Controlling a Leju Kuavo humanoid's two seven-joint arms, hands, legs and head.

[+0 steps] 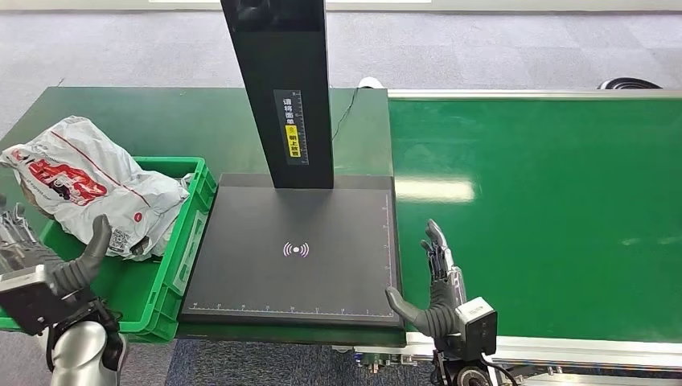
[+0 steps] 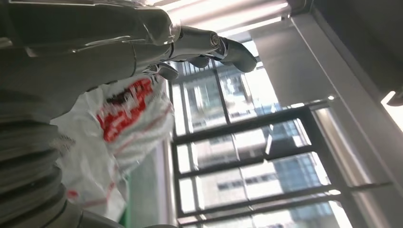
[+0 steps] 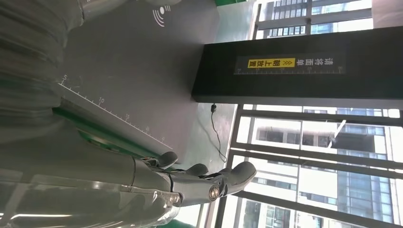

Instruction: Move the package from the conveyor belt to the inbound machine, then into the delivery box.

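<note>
A white plastic package (image 1: 88, 186) with red print lies in the green delivery box (image 1: 181, 265) at the left, leaning over its back rim; it is also in the left wrist view as the package (image 2: 123, 128). My left hand (image 1: 56, 269) hovers at the box's near side, fingers spread and holding nothing, just in front of the package. The left hand (image 2: 142, 42) has straight fingers. My right hand (image 1: 438, 285) stands open over the conveyor belt (image 1: 547, 209), beside the right edge of the inbound machine's black plate (image 1: 265, 273). The right hand (image 3: 190, 183) is empty.
The machine's black column (image 1: 281, 88) with a yellow label rises behind the plate. A green table (image 1: 161, 125) lies behind the box. Grey carpet (image 1: 499, 48) lies beyond. The column (image 3: 294, 66) and windows show in the right wrist view.
</note>
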